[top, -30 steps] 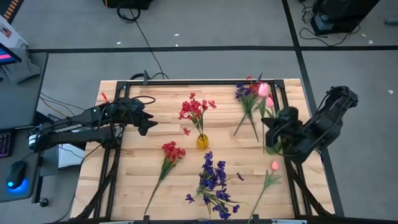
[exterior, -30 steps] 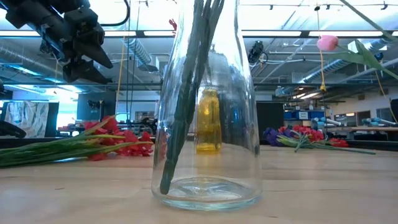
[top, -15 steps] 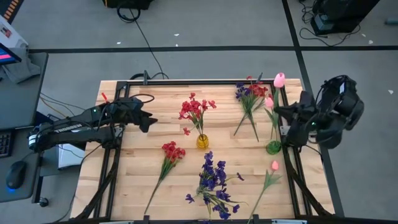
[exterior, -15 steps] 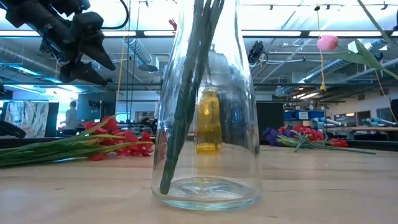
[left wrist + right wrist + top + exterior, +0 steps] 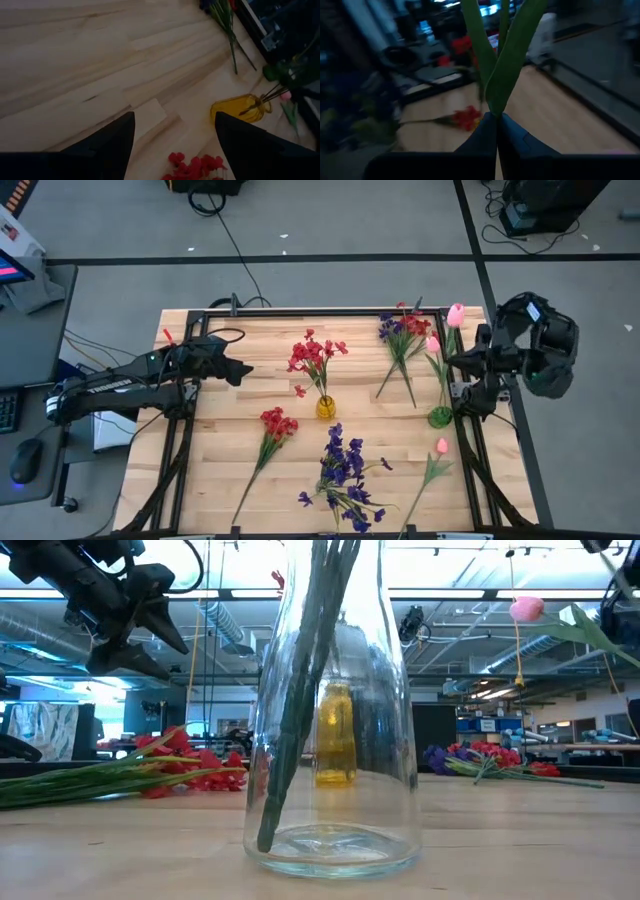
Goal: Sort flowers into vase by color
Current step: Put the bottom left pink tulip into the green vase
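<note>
My right gripper (image 5: 470,360) is clenched on the stem of a pink tulip (image 5: 455,313), at the bench's (image 5: 250,390) right edge. In my right wrist view the green stem and leaf (image 5: 506,60) rise straight out from between my closed fingers. The bud stands beyond my gripper, toward the far edge of the bench, and the green vase (image 5: 440,417) with another pink tulip (image 5: 433,343) in it sits just beside and a little nearer than my gripper.

I judge the flower to be very light and springy: a thin stem that probably bends and sways, so the bud end will lag and wobble when I swing it. The stem looks smooth and narrow, so it could twist or slip in a loose pinch. Holding low on the stem leaves the foot hard to steer into a narrow vase neck; a hold nearer the middle, as I have now, seems steadier.

My left gripper (image 5: 240,370) hangs released over bare bench, with the red sprig (image 5: 277,424) nearer than it and the yellow vase (image 5: 326,408) off to its right.
</note>
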### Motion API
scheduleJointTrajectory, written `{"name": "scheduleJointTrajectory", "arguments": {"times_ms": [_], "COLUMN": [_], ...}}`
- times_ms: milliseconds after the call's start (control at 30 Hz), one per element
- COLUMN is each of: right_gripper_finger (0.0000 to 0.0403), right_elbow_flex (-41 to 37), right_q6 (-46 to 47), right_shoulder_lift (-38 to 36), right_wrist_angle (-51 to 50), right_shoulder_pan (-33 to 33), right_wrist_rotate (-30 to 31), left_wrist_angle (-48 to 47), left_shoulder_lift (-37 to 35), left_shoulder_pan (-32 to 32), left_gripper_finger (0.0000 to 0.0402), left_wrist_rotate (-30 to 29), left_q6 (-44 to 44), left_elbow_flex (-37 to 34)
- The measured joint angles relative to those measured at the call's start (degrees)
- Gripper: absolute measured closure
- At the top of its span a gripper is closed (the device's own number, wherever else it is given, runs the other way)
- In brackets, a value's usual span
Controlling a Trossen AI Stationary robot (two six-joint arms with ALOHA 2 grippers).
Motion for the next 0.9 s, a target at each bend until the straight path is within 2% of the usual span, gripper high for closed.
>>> {"name": "scheduleJointTrajectory", "arguments": {"times_ms": [267, 400, 533, 733, 900], "right_gripper_finger": [0.0394, 0.0395, 0.0395, 0.0396, 0.0396], "right_elbow_flex": [-4.5, -6.8, -9.4, -12.1, -13.3], "right_q6": [-9.4, -14.5, -23.6, -39.6, -45.3], "right_shoulder_lift": [-9.1, -13.9, -18.9, -26.2, -31.4], "right_wrist_angle": [5.5, 8.1, 14.1, 24.9, 26.2], "right_shoulder_pan": [7.7, 9.7, 10.3, 10.2, 9.4], "right_wrist_rotate": [-4.0, -6.6, -10.0, -19.9, -27.3], "left_wrist_angle": [0.0, 0.0, 0.0, 0.0, 0.0], "left_shoulder_lift": [0.0, 0.0, 0.0, 0.0, 0.0], "left_shoulder_pan": [0.0, 0.0, 0.0, 0.0, 0.0], "left_gripper_finger": [0.0122, 0.0122, 0.0122, 0.0122, 0.0122], "left_wrist_rotate": [-1.4, -1.4, -1.3, -1.1, -1.1], "left_q6": [-1.9, -2.2, -2.4, -3.6, -3.5], "left_elbow_flex": [0.0, 0.0, 0.0, 0.0, 0.0]}}
